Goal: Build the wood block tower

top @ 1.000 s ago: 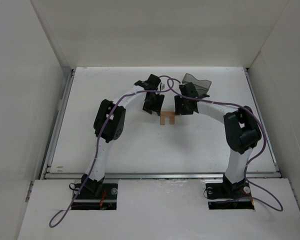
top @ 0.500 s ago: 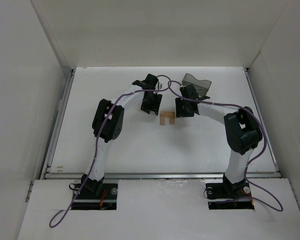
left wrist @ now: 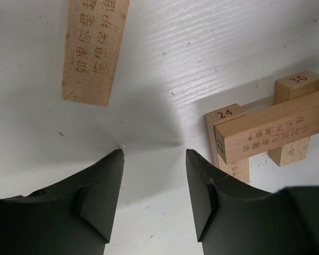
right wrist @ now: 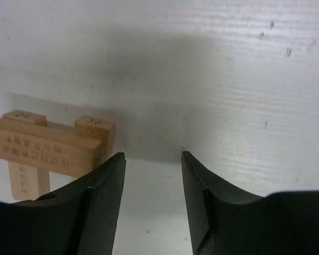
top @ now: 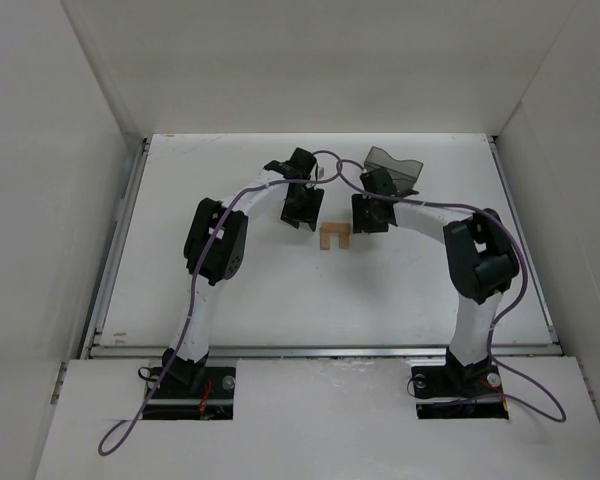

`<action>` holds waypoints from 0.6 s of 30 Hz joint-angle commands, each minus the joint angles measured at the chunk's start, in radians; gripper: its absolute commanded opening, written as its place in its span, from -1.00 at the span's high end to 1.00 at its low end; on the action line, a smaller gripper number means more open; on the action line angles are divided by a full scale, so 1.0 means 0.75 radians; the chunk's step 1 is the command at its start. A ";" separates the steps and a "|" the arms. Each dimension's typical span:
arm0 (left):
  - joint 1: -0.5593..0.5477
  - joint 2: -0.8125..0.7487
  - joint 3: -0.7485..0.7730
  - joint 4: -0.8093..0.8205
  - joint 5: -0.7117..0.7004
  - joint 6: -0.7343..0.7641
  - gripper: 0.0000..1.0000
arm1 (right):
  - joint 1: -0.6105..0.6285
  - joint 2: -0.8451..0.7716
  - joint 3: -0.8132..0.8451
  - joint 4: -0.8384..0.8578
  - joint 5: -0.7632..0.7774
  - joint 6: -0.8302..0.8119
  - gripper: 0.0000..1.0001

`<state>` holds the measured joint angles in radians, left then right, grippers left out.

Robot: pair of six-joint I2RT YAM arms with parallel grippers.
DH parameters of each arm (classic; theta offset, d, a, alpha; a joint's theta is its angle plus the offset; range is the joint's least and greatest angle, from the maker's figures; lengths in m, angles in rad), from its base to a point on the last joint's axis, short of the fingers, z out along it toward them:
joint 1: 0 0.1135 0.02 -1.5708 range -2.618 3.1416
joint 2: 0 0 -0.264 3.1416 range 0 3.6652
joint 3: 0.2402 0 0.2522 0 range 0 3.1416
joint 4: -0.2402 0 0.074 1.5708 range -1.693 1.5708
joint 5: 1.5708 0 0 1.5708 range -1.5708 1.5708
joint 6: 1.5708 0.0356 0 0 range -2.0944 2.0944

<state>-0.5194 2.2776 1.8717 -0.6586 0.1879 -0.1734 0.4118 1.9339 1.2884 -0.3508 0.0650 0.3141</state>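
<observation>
1. Tower (top: pixel 335 237) barely begun: three wood blocks (left wrist: pixel 271 125), two flat and parallel on the bench (top: pixel 240 300), the third laid across them. Stands mid-bench between the two hands, touching neither.
2. Left hand (left wrist: pixel 154 159): fingers parted, nothing between them, hovering over bare bench just left of the tower. Right hand (right wrist: pixel 153 159): likewise parted and empty, just right of the tower.
3. Step in hand, as a judgement: fetching another block for the second layer, with only one crosswise piece up there so far.
4. Likeliest pick: a loose block (left wrist: pixel 95 48) lying flat ahead of the left hand, apart from the tower. Next move calls for reaching forward, straddling its narrow sides, clenching and lifting. Then setting it beside the crosswise piece, parallel to it, without nudging the stack.
5. Left wrist view alone: the loose block with its printed characters, and numbers on the ends of the two base pieces. Hidden from above, seemingly under the left hand.
6. Top view alone: a grey bin (top: pixel 392 165) behind the right hand. Contents impossible to tell.
7. Right wrist view: the tower from its other side, low at the left edge, with no loose block in sight.
</observation>
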 commanded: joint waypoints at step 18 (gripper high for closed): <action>0.011 -0.036 -0.054 -0.073 -0.030 0.008 0.04 | -0.023 0.078 0.137 0.036 -0.052 0.009 -0.04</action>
<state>-0.5194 2.2738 1.8652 -0.6571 0.1848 -0.1734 0.3992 1.9850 1.3582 -0.3477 0.0486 0.3138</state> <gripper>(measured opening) 0.476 0.523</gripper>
